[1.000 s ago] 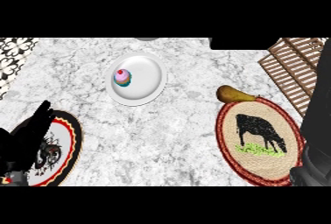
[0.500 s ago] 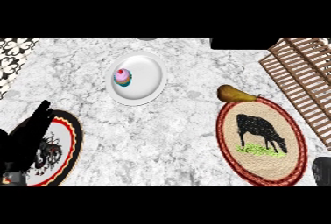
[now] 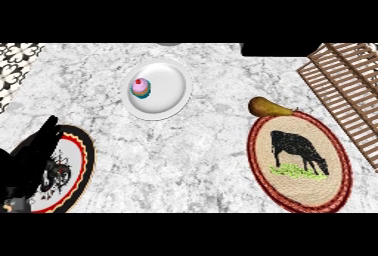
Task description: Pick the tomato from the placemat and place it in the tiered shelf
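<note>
Shelf (image 3: 345,95) unmoved; left robot hand (image 3: 33,155) spread (resting); pear (image 3: 267,107) touching cow placemat (image 3: 299,160).

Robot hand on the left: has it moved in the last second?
No. The left robot hand still lies over the same part of the red-rimmed placemat at the left edge.
</note>
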### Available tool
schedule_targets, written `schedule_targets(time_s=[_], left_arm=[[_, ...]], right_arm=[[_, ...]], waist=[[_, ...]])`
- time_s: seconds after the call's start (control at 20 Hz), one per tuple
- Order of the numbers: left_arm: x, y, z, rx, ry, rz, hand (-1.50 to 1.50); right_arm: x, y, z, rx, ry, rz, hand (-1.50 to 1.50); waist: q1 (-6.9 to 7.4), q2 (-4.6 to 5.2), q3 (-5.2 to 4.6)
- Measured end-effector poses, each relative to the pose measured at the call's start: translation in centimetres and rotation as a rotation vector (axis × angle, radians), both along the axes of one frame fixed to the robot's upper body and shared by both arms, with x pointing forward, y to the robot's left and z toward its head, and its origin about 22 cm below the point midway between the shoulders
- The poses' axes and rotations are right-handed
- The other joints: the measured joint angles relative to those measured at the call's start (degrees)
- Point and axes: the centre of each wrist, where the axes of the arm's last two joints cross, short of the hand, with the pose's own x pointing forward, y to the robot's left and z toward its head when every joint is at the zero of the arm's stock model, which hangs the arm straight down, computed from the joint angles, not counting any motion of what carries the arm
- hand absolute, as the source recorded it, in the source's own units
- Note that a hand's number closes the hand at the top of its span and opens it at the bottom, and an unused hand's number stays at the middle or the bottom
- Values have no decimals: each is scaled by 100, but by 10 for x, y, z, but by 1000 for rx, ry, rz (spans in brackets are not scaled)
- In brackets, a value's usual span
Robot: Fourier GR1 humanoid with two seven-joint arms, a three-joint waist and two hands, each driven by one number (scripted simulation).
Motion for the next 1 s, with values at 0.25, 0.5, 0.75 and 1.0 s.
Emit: schedule_targets(time_s=[0.25, 0.5, 0.75, 1.0], left_arm=[[-4, 4, -2, -2, 2, 1, 0], [-1, 5, -3, 7, -7, 4, 0], [5, 4, -1, 2, -4, 11, 0], [5, 3, 8, 0, 3, 6, 0]], right_arm=[[1, -30, -20, 46, -41, -24, 150], [0, -59, -38, 87, -77, -86, -150], [1, -80, -56, 105, -43, -128, -150], [-1, -91, -69, 99, -43, -108, -150]], waist=[[-4, 2, 1], [-2, 9, 2], [-12, 5, 2], [-12, -1, 2]])
